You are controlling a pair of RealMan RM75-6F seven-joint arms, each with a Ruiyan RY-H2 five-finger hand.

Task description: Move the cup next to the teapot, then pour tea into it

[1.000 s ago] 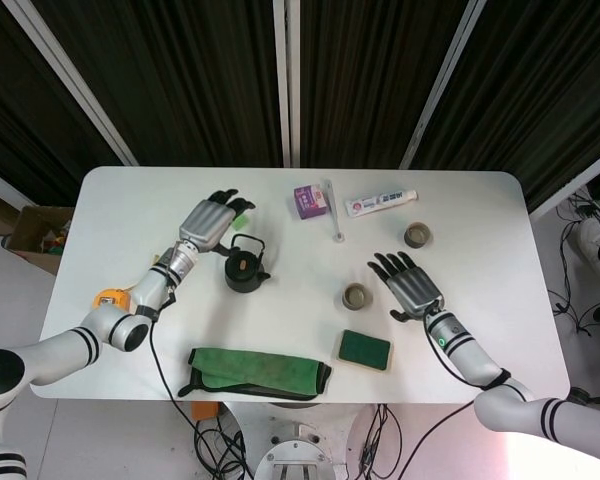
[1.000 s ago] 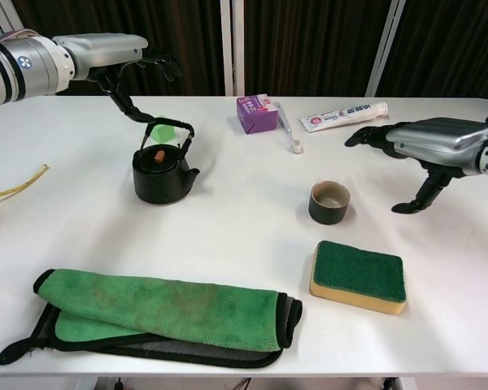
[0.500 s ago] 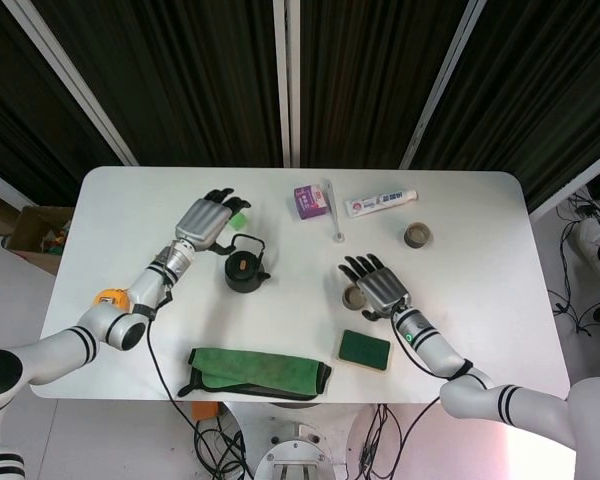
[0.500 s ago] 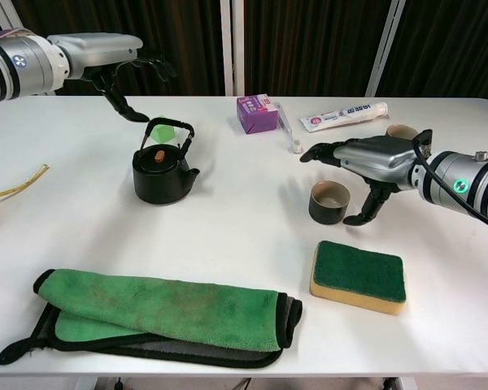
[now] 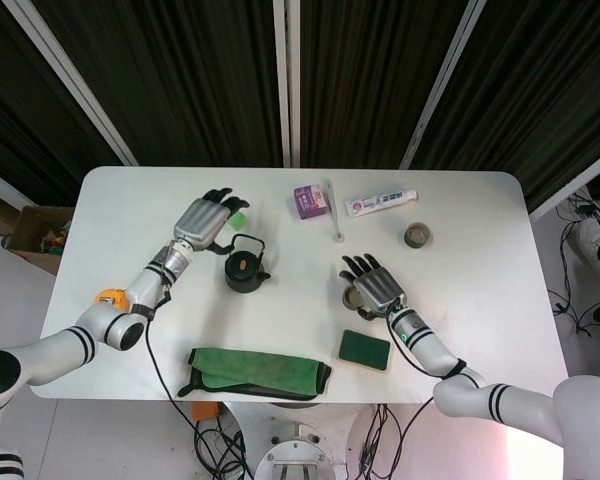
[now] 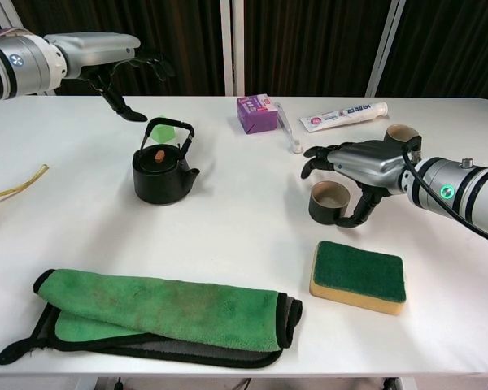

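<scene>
The dark cup (image 6: pixel 328 203) stands right of the table's middle, near the sponge. My right hand (image 6: pixel 359 161) arches over it with fingers spread; its thumb hangs close to the cup's right wall, and I cannot tell whether it touches. From above, the right hand (image 5: pixel 375 286) hides part of the cup (image 5: pixel 352 297). The black teapot (image 6: pixel 163 174) (image 5: pixel 243 269) sits upright to the left, handle raised. My left hand (image 6: pixel 114 63) (image 5: pixel 204 219) hovers open above and behind the teapot, holding nothing.
A second cup (image 6: pixel 399 133) stands at the back right. A green-topped sponge (image 6: pixel 358 276) lies just in front of the cup. A folded green cloth (image 6: pixel 163 313) fills the front left. A purple box (image 6: pixel 258 113), toothbrush (image 5: pixel 336 222) and toothpaste tube (image 6: pixel 344 117) lie at the back.
My right hand has moved left from the table's right side until it is over the cup, its thumb dropping beside the cup. The left hand has stayed near the teapot's handle.
</scene>
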